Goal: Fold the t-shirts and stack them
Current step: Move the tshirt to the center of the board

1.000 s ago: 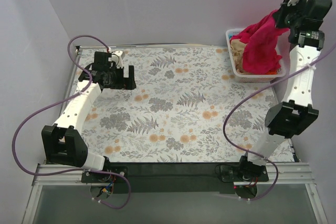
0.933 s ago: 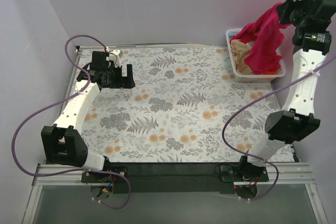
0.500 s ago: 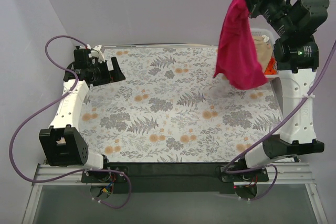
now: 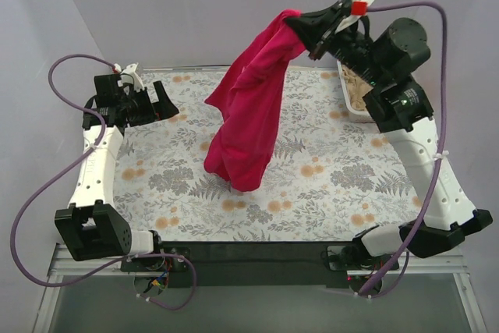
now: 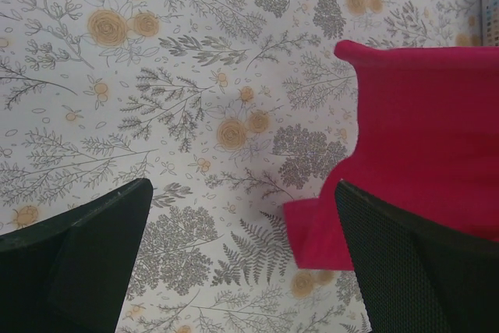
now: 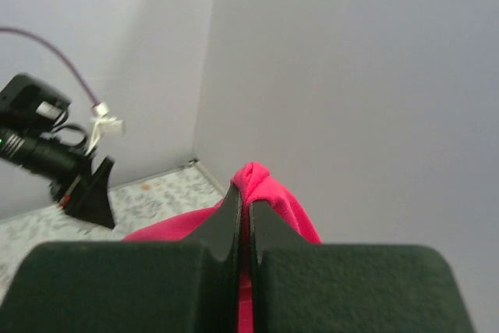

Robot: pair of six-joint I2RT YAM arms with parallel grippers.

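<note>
We hold the crimson t-shirt (image 4: 248, 111) high, right tool (image 4: 299, 23) clamped on its edge, so it hangs loose over the counter (image 4: 335, 185), hem perhaps touching. The left tool (image 4: 162, 107) stands apart, likely to catch a corner.

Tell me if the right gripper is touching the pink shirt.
Touching. The right wrist view shows the right gripper shut with the pink shirt pinched between its fingers; from above, the shirt hangs from it.

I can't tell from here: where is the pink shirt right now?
Seen from above, the pink shirt hangs from the right gripper over the middle of the flowered table.
</note>
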